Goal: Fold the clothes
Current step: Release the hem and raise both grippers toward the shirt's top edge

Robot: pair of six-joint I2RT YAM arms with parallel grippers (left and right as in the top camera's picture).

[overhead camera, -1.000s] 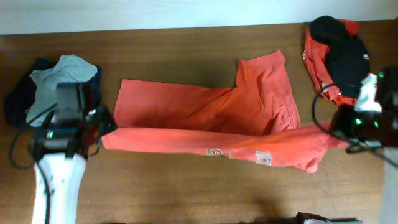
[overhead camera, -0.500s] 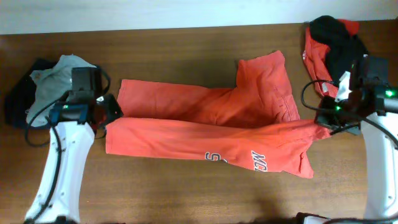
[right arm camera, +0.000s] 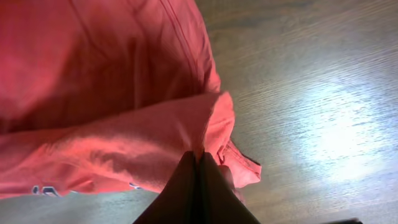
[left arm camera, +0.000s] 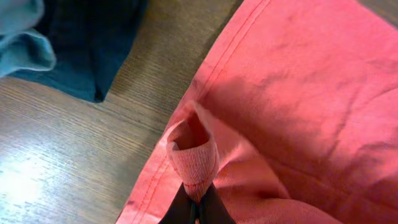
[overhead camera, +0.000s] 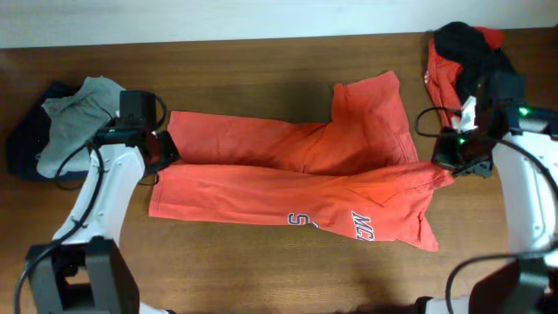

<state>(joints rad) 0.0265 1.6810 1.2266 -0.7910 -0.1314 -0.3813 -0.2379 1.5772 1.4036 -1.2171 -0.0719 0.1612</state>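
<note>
- Pinching a rolled-up bit of hem, the left gripper is seen clenched on the orange trousers. The cloth is gathered into a small loop just above the dark fingertips.
- In the overhead view this grip is placed at the cuff end of the trousers, on the left side.
- The right gripper is likewise clamped on the trousers. A fold at the waist end is nipped between its closed fingers, and a loose corner is seen just beside them over the wood.
- The trousers are spread flat across the middle of the table, stretched between the two grippers. The near leg is laid alongside the far one and partly over it, and white lettering is shown on it near the waist.
- The rest of the waist is spread toward the far edge of the table, on the right.
- To the left of the left gripper a grey garment is heaped on a dark blue garment. In the left wrist view the dark blue cloth is seen near the trouser hem.
- Beyond the right gripper, at the far right corner, a black garment is piled on a red garment.
</note>
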